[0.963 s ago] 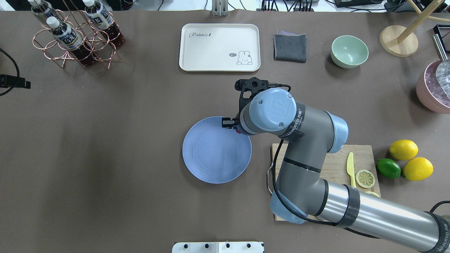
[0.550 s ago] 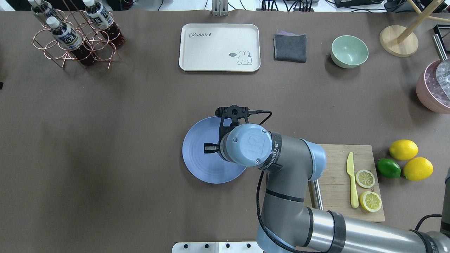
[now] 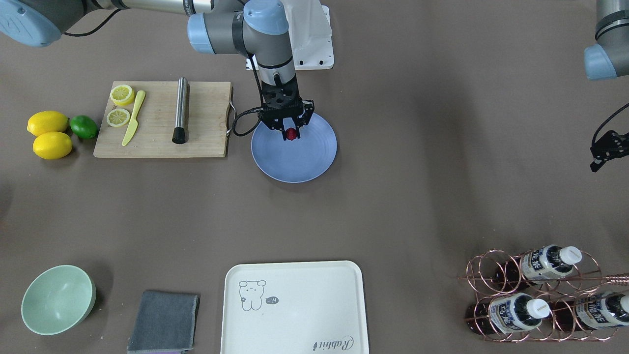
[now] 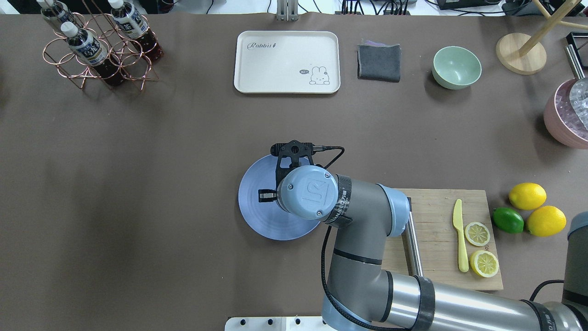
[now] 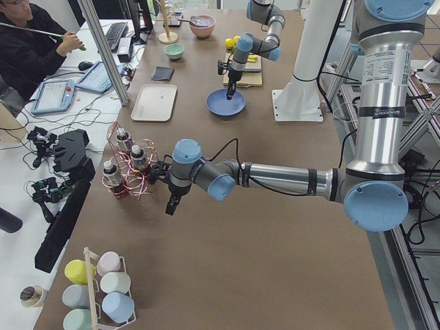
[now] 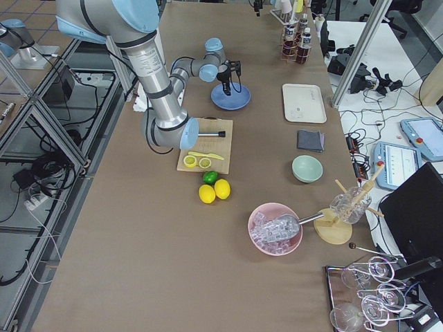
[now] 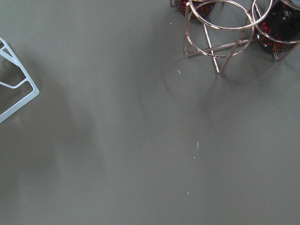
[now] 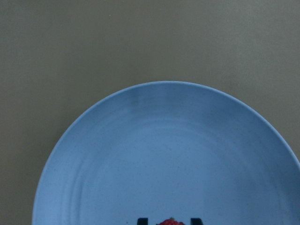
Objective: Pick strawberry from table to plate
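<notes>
This is looking like a robotics lab. A person (image 5: 27, 41) is sitting at a side desk (image 5: 69, 58) with teach pendants (image 5: 51, 96), while cables (image 6: 41, 169) are trailing around aluminium framing (image 5: 103, 48).

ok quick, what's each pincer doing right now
Left pincer: cannot be told, open or closed.
Right pincer: closed on the strawberry, above the blue plate.

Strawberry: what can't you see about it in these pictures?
- Front view: the strawberry is too small to tell if the right gripper squeezes it or if it touches the plate.
- Right wrist view: the bottom edge cuts off all but its top.
- Overhead view: the right arm hides it.
</notes>
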Robot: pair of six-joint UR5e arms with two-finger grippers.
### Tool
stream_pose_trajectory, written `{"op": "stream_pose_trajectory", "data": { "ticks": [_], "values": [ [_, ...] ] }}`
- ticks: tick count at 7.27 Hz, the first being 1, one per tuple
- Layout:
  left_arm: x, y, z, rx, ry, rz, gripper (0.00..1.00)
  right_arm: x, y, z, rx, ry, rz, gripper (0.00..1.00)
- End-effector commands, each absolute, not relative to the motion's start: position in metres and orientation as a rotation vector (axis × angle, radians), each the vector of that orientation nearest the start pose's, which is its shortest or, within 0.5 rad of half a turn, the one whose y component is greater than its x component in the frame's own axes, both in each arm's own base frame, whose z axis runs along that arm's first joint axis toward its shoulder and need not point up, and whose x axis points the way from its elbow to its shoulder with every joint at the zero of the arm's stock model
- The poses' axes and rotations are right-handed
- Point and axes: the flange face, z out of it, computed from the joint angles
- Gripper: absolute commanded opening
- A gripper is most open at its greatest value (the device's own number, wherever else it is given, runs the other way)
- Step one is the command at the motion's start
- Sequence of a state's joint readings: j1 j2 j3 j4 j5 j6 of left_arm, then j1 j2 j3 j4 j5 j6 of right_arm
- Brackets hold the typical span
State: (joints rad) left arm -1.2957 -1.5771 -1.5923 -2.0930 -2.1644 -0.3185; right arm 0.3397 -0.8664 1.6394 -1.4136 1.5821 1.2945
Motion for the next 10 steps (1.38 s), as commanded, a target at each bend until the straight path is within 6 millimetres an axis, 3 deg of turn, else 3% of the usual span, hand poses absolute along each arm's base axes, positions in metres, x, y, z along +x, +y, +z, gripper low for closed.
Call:
{"op": "stream_pose_trajectory", "data": {
  "ticks": [1, 3, 5, 6, 8, 10],
  "values": [
    [0.067, -0.522, 0.598, 0.336, 0.707, 0.121, 0.98, -0.615, -0.359, 0.19, 0.268, -0.892, 0.067, 0.98],
    [0.067, -0.522, 0.598, 0.336, 0.707, 0.121, 0.98, -0.595, -0.364, 0.177, 0.276, -0.92, 0.082, 1.0],
    [0.067, -0.522, 0.598, 0.339, 0.708, 0.122, 0.98, -0.519, -0.382, 0.152, 0.193, -0.871, 0.113, 1.0],
    [0.066, -0.522, 0.597, 0.34, 0.71, 0.123, 0.98, -0.474, -0.404, 0.151, 0.17, -0.839, 0.153, 1.0],
    [0.065, -0.52, 0.599, 0.336, 0.708, 0.12, 0.98, -0.388, -0.437, 0.177, 0.127, -0.763, 0.142, 1.0],
    [0.046, -0.518, 0.599, 0.329, 0.747, 0.091, 0.98, -0.315, -0.457, 0.25, 0.13, -0.652, 0.024, 1.0]
  ]
}}
